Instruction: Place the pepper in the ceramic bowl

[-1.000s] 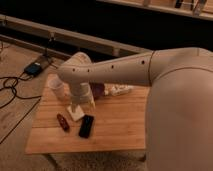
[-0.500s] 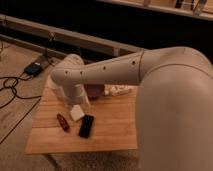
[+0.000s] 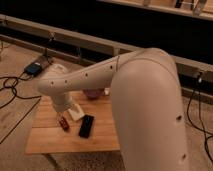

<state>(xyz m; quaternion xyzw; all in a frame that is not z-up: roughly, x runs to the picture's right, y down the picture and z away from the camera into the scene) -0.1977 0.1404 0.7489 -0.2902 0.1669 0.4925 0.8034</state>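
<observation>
The pepper (image 3: 63, 123) is small, glossy and dark red, and lies near the left front of the wooden table (image 3: 107, 137). The ceramic bowl (image 3: 93, 93) is dull purplish and sits at the back of the table, partly hidden by my arm. My gripper (image 3: 62, 110) hangs from the white arm's end, just above and behind the pepper. A black slab (image 3: 86, 126) lies right of the pepper. A cream block (image 3: 76, 113) lies between them, a little further back.
The big white arm (image 3: 145, 100) covers the table's right side and the back. Cables (image 3: 12, 87) and a small dark box (image 3: 34, 68) lie on the floor to the left. A metal rail (image 3: 75, 42) runs along the dark back wall.
The arm's end has swung left and lowered toward the pepper. It now covers the back left of the table, where a pale cup showed before. The pepper, slab and block have not moved.
</observation>
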